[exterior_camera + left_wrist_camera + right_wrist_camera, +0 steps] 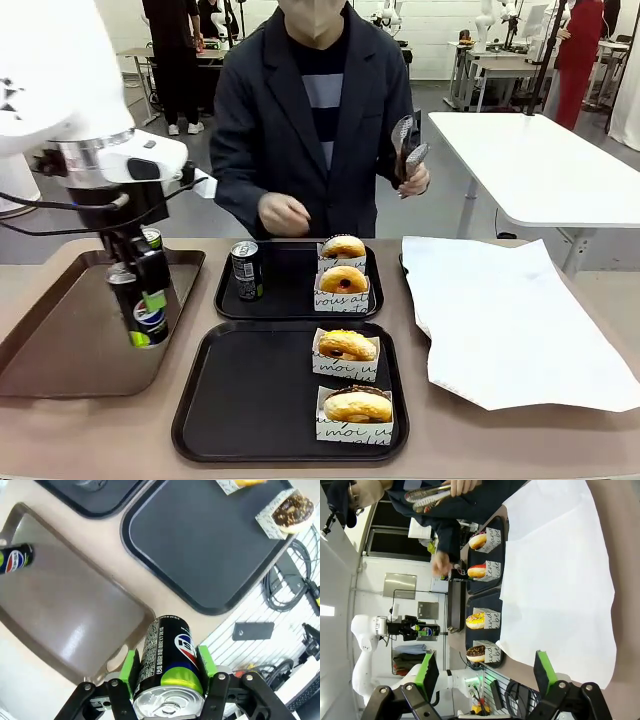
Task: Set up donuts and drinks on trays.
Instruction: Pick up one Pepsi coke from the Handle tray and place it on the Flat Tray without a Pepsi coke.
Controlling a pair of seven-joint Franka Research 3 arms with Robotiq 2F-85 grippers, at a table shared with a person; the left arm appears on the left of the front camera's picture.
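Front view: your left gripper (140, 300) is clamped on a soda can (148, 318) held upright over the brown tray (60, 340); near black tray (250, 400) lies to its right, drink side bare. Left wrist: green pads (129, 664) squeeze the can, that tray diagonally ahead. Right wrist: right gripper (485, 672) spread, empty, above white paper (555, 580).

2 donuts (347, 345) per tray (250, 400); can (246, 270) on far tray (285, 300).

left claw (140, 300) clamped, pointing down | right claw (485, 672) fingers spread
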